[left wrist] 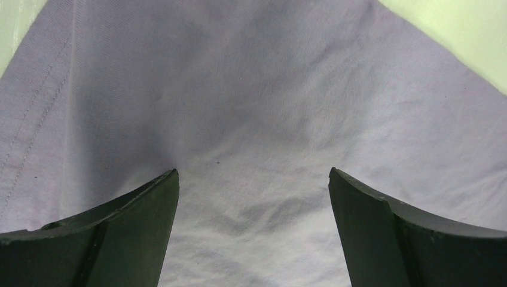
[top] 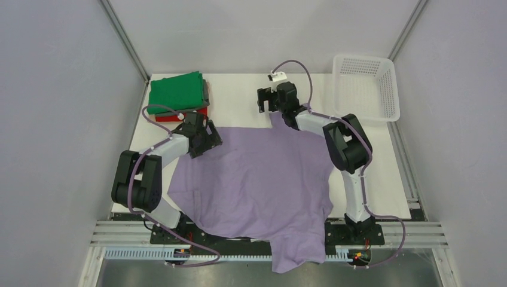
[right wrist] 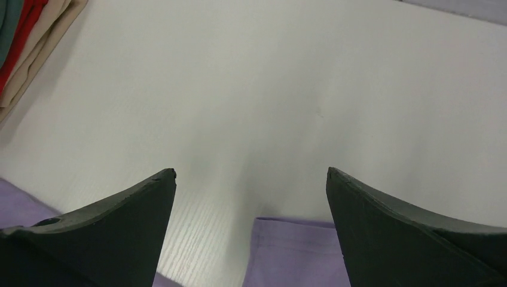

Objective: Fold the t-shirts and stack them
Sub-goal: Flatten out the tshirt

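Note:
A large lavender t-shirt (top: pixel 257 179) lies spread over the table's middle, and part of it hangs over the near edge. At the back left sits a stack of folded t-shirts (top: pixel 178 95), green on top, red below. My left gripper (top: pixel 208 139) stands open at the lavender shirt's left far corner; the cloth (left wrist: pixel 251 107) fills its view between the fingertips. My right gripper (top: pixel 267 100) is open above the shirt's far edge. A lavender corner (right wrist: pixel 293 251) shows between its fingers over the white table (right wrist: pixel 269 89). Neither gripper holds anything.
A white mesh basket (top: pixel 365 86) stands at the back right corner. The folded stack's edge (right wrist: pixel 24 36) shows at the top left of the right wrist view. Grey walls close in both sides.

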`<state>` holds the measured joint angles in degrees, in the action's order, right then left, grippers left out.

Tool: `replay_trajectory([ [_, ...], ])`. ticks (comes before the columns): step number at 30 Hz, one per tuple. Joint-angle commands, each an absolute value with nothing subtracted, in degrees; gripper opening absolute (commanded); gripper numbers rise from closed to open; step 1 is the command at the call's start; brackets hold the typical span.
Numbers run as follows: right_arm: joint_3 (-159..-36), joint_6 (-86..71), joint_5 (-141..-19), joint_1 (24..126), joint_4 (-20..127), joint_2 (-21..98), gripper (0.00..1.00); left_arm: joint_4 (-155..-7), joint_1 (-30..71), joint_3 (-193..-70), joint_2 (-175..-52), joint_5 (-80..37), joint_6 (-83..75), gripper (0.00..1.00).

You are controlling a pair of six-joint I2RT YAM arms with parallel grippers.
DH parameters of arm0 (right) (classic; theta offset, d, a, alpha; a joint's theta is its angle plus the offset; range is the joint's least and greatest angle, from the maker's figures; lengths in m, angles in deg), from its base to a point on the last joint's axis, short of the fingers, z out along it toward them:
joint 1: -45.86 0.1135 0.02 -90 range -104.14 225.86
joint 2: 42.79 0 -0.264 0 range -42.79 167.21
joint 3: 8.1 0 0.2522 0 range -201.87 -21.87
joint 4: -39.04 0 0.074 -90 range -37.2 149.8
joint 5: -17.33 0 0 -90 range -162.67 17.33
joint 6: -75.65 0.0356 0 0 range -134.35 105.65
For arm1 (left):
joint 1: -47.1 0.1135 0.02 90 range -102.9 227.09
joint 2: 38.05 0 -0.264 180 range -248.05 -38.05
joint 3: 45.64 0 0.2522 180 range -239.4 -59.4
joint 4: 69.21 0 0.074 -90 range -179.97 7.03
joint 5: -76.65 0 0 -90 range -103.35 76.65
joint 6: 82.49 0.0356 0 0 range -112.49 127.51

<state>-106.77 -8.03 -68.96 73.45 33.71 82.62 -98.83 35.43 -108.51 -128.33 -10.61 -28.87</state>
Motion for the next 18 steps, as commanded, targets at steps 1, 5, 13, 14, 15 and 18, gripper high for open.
replay_trajectory([
  [1, -104.53, -11.99, -69.61, 73.28, 34.82, 74.46, 0.98, -97.37, 35.32, -107.65, -126.17, -10.84, -27.69, 1.00],
  [5, -99.96, -10.87, -68.23, 73.28, 41.23, 68.90, 0.98, -96.91, 35.23, -105.96, -124.54, -11.23, -28.36, 1.00],
  [13, -78.40, -4.39, -66.88, 73.46, 51.17, 53.21, 0.98, -97.14, 34.43, -104.24, -121.97, -12.14, -28.35, 1.00],
  [14, -76.56, -3.75, -66.02, 73.55, 52.15, 51.97, 0.98, -97.05, 33.78, -104.27, -121.99, -12.05, -28.51, 1.00],
  [15, -74.52, -3.12, -65.32, 73.57, 52.66, 50.55, 0.98, -96.86, 33.13, -104.38, -122.15, -11.95, -28.60, 1.00],
  [18, -71.90, -3.48, -63.48, 73.64, 54.17, 49.21, 0.98, -96.51, 31.86, -105.36, -123.97, -11.64, -28.66, 1.00],
])
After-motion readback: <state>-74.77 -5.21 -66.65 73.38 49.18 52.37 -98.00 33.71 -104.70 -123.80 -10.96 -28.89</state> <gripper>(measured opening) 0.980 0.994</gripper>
